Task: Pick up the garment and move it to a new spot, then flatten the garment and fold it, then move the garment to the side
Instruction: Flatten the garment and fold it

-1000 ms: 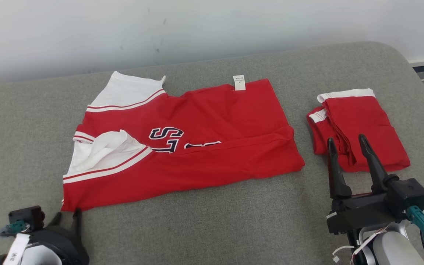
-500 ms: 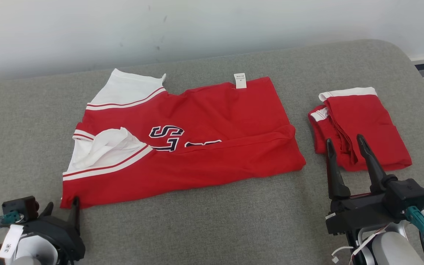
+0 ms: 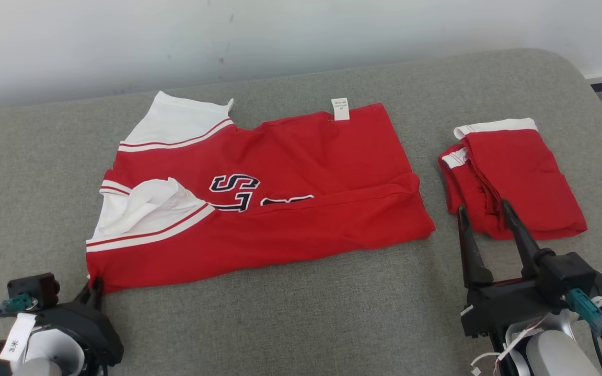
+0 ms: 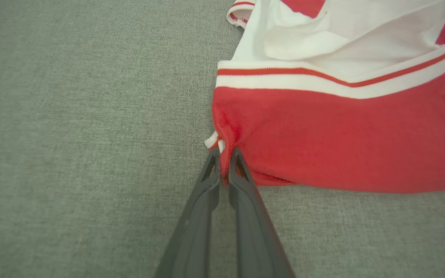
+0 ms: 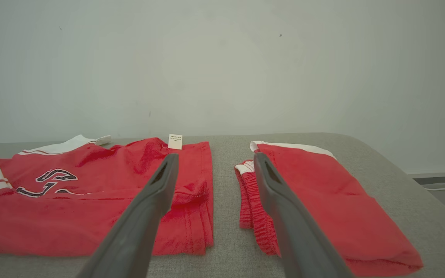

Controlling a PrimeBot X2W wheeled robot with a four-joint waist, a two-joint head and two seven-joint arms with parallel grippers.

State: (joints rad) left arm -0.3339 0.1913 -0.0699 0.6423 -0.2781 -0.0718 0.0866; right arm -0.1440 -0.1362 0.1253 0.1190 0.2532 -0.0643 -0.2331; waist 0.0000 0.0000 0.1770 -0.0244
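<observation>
My left gripper (image 3: 94, 286) (image 4: 224, 152) is pinched narrow on the red jersey (image 3: 306, 172) (image 4: 342, 139) (image 5: 91, 208). Its two dark fingers (image 4: 242, 181) lie almost together, with the jersey's corner nearest to me on my left bunched between their tips. A small white edge of cloth pokes out just beside that pinch.

The jersey lies spread on the grey cushioned surface (image 3: 290, 313), mostly flat. It has white sleeves with red stripes towards my left and dark outlined letters across its middle. Its nearer long edge is folded over onto the body, covering the lower part of the letters. A small white label (image 3: 339, 108) (image 5: 175, 141) stands up from the jersey's far edge.

My right gripper (image 3: 483, 208) (image 5: 215, 156) is spread wide and holds nothing. It hangs past the jersey's right end, above the cushioned surface. A folded red garment with white trim (image 3: 525, 177) (image 5: 315, 193) lies to the right of the jersey, with a strip of grey between the two. In the head view my right fingertips overlap that folded piece's near edge. A pale wall (image 3: 280, 36) rises beyond the jersey's far edge.
</observation>
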